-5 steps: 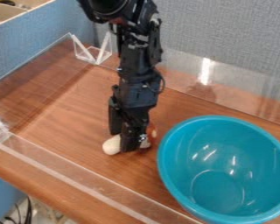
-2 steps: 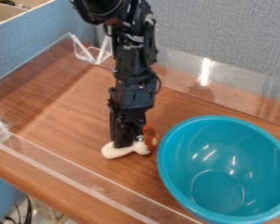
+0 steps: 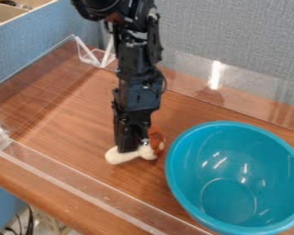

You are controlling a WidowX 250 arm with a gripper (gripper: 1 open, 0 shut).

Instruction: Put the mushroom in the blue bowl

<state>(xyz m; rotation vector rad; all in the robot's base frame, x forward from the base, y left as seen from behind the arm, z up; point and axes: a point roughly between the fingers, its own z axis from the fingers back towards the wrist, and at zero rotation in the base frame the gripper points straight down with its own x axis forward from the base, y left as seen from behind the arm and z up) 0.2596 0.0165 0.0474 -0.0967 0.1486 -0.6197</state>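
The mushroom [image 3: 135, 152] lies on its side on the wooden table, cream stem to the left and orange-brown cap [image 3: 157, 142] to the right. My gripper [image 3: 131, 144] points straight down onto it, fingers shut on the stem's middle, part of which they hide. The blue bowl [image 3: 235, 174] stands just right of the mushroom, large, teal and with nothing in it.
Clear acrylic walls [image 3: 58, 170] fence the wooden table [image 3: 63, 110] at the front and left. A blue-grey panel [image 3: 235, 37] rises behind. A cardboard box [image 3: 21, 14] sits at the far left corner.
The gripper moved a little left and its fingers shut on the mushroom. The mushroom shifted slightly on the table. The bowl has not moved.
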